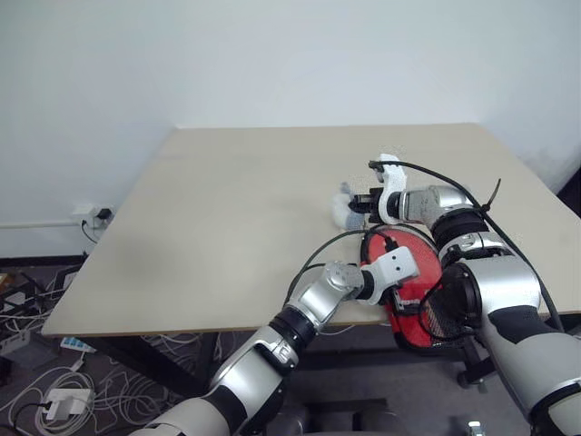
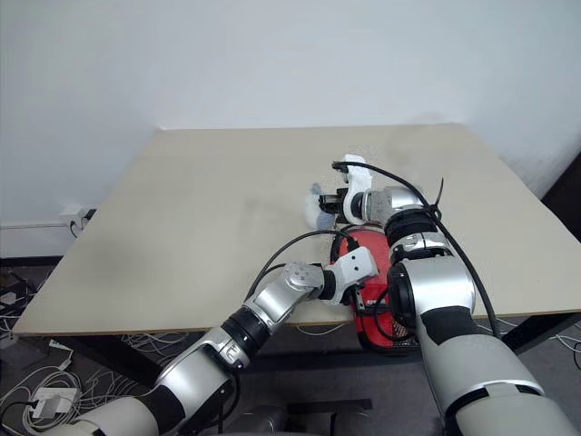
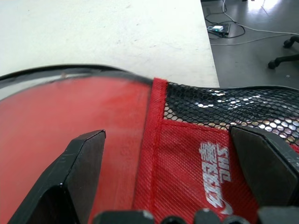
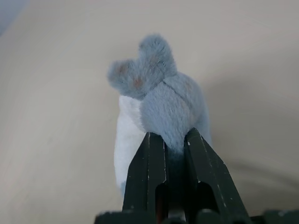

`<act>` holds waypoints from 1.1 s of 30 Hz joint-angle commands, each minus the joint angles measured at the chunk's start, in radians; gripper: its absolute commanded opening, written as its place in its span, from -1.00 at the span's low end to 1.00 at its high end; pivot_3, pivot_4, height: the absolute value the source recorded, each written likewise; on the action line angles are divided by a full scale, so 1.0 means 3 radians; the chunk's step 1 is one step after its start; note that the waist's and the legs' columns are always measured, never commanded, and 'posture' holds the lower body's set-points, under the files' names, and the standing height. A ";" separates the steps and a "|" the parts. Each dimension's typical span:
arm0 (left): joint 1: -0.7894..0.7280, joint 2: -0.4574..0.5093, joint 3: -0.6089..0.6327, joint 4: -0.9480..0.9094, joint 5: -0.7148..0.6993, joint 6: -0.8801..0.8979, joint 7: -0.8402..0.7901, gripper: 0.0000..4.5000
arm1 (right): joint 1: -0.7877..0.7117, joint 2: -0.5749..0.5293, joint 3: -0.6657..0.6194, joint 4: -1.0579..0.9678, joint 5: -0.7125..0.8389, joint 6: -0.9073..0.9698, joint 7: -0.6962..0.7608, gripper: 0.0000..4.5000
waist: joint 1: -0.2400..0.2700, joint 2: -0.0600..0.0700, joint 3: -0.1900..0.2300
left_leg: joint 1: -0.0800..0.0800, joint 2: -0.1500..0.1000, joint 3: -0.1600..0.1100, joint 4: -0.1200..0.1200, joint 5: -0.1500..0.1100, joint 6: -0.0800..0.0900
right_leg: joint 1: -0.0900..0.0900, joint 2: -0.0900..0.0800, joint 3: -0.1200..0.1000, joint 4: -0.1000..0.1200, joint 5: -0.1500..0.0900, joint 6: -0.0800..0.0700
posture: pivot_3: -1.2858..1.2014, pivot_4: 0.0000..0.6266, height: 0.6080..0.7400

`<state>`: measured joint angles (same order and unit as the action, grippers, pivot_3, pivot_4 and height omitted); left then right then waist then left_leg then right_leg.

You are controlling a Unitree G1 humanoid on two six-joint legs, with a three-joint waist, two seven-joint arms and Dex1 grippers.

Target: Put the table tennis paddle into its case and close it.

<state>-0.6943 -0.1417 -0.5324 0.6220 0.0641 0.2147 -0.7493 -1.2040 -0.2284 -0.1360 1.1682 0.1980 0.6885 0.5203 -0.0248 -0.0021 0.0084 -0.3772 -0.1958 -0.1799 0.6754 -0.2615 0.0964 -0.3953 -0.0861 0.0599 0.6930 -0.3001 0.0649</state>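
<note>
Left wrist view: case, red fabric with a black mesh patch and white lettering, lies directly under the left gripper. Its two black fingers stand spread wide, one over the smooth red part, the other at the mesh edge; nothing is pinched between them. A black zipper rim curves along the far edge of the case. Whether the smooth red surface is the paddle face or the cover cannot be told.

Left eye view: case sits at the near edge of the pale worktop, partly overhanging it, between the two forearms. Left arm reaches up from below and bends toward the robot's right, its wrist over the case.

Right wrist view: right gripper, jaws pressed together on a small grey-blue and white plush toy, gripped at its near end.

Left eye view: right gripper is beyond the case, over the worktop, pointing toward the robot's left with the plush toy at its tip; a black cable loops over the wrist.
</note>
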 commanded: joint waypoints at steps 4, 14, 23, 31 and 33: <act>-0.0152 -0.0128 -0.0068 0.0255 0.0218 0.0294 0.0241 1.00 | 0.0050 -0.0020 -0.0324 -0.0123 0.0138 -0.0230 -0.0377 -0.99 | -0.0001 0.0000 0.0000 | 0.0001 0.0000 0.0001 0.0001 0.0000 0.0000 | 0.0001 0.0000 0.0006 0.0000 0.0000 0.0000 | 0.03 -1.00 0.64; -0.0302 -0.0174 -0.0048 0.0514 0.0201 0.0503 0.0437 1.00 | 0.0167 0.0132 -0.0477 -0.0236 0.0266 0.0043 -0.0492 -0.99 | -0.0007 -0.0002 -0.0001 | 0.0005 0.0001 0.0000 0.0002 0.0000 0.0001 | 0.0006 0.0000 0.0012 0.0000 0.0000 0.0000 | 0.03 -1.00 0.64; -0.0357 -0.0198 0.0010 0.0677 0.0143 0.0866 0.0471 1.00 | 0.0152 0.0212 -0.0857 -0.0432 0.0599 -0.0123 -0.0713 -0.99 | -0.0068 -0.0006 -0.0004 | 0.0008 0.0003 -0.0002 0.0002 0.0000 0.0001 | 0.0009 0.0001 0.0010 0.0000 0.0000 0.0000 | 0.03 -1.00 0.64; -0.0334 -0.0177 -0.0019 0.0652 0.0078 0.1135 0.0315 1.00 | 0.0138 0.0176 -0.1132 -0.0215 0.0683 -0.0446 -0.1145 -0.99 | -0.0074 -0.0006 -0.0005 | 0.0007 0.0004 -0.0004 -0.0001 0.0000 0.0001 | 0.0009 0.0002 0.0010 -0.0001 0.0000 0.0000 | 0.03 -1.00 0.64; -0.0331 -0.0162 -0.0036 0.0656 0.0074 0.1181 0.0296 1.00 | 0.0142 0.0175 -0.1212 -0.0155 0.0706 -0.0587 -0.1269 -0.99 | -0.0075 -0.0006 -0.0005 | 0.0008 0.0004 -0.0004 -0.0001 0.0000 0.0001 | 0.0009 0.0002 0.0010 -0.0001 0.0000 0.0000 | 0.03 -1.00 0.64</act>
<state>-0.8226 -0.1411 -0.4855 0.6989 0.0282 0.4544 -0.6531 -1.1252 -0.1586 -0.4647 1.1584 0.3742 0.5868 0.1659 -0.0472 -0.0039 0.0070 -0.3749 -0.1947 -0.1811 0.6752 -0.2615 0.0966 -0.3926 -0.0856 0.0631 0.6927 -0.3001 0.0649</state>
